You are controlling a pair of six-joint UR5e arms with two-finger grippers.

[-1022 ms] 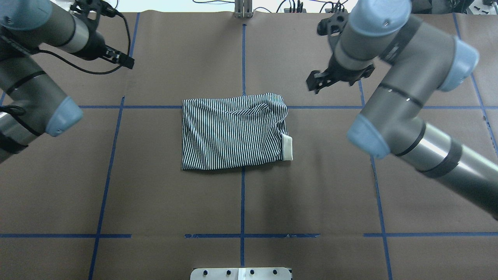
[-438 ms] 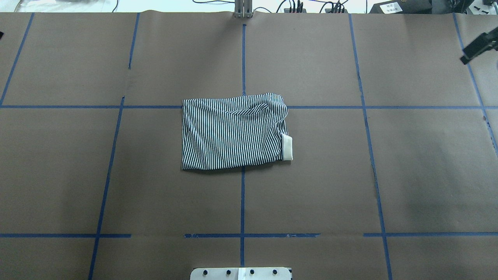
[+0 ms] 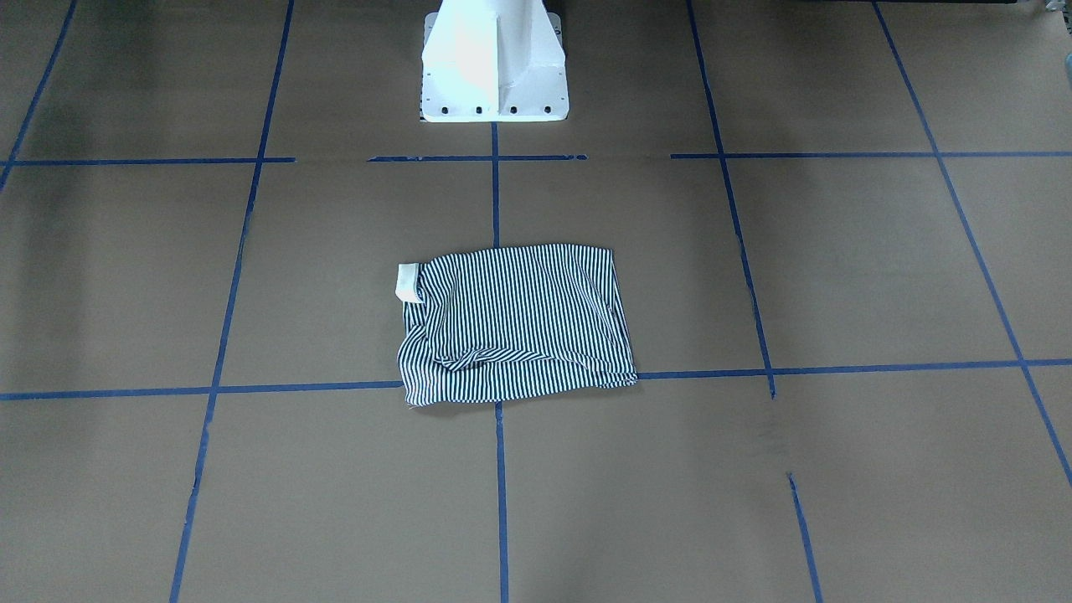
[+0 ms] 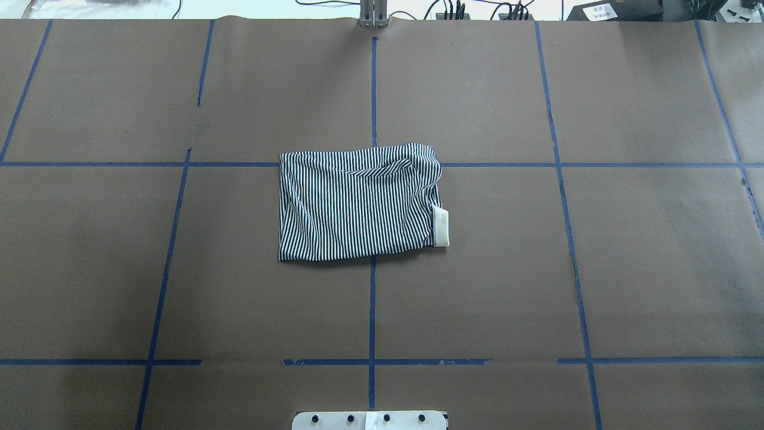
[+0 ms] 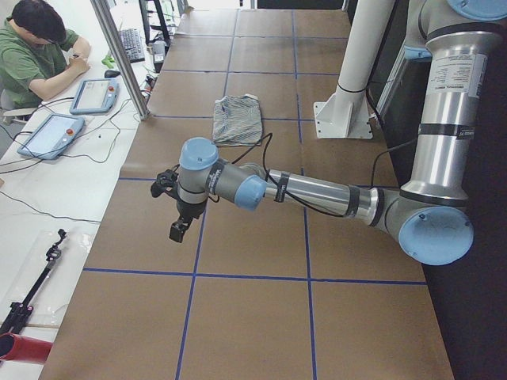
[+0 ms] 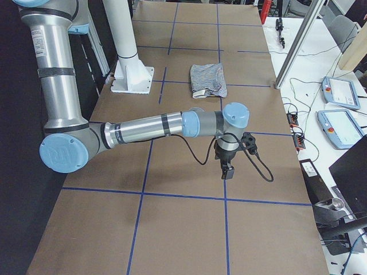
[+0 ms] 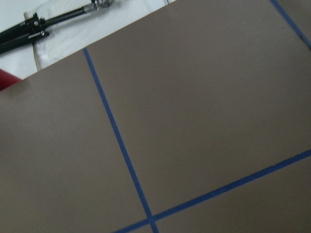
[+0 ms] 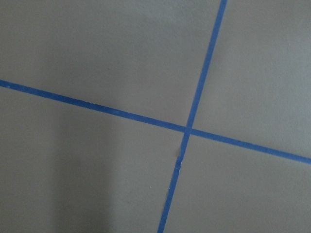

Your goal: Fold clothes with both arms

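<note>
The striped polo shirt (image 4: 358,203) lies folded into a compact rectangle at the middle of the brown table, with a bit of cream collar (image 4: 440,226) sticking out at its right edge. It also shows in the front-facing view (image 3: 515,322) and in both side views (image 5: 238,119) (image 6: 209,79). Neither arm is in the overhead or front-facing view. My left gripper (image 5: 178,229) hangs high over the table's left end, far from the shirt. My right gripper (image 6: 227,171) hangs high over the right end. I cannot tell whether either is open or shut. Nothing shows in them.
The white pedestal base (image 3: 494,59) stands at the robot's side of the table. Blue tape lines (image 4: 372,298) grid the brown cover. An operator (image 5: 36,47) sits at a side bench with teach pendants (image 5: 51,134). More pendants (image 6: 338,91) lie beyond the far edge.
Both arms have swung outward from above the table's far corners and left the overhead view. The shirt has not moved.
</note>
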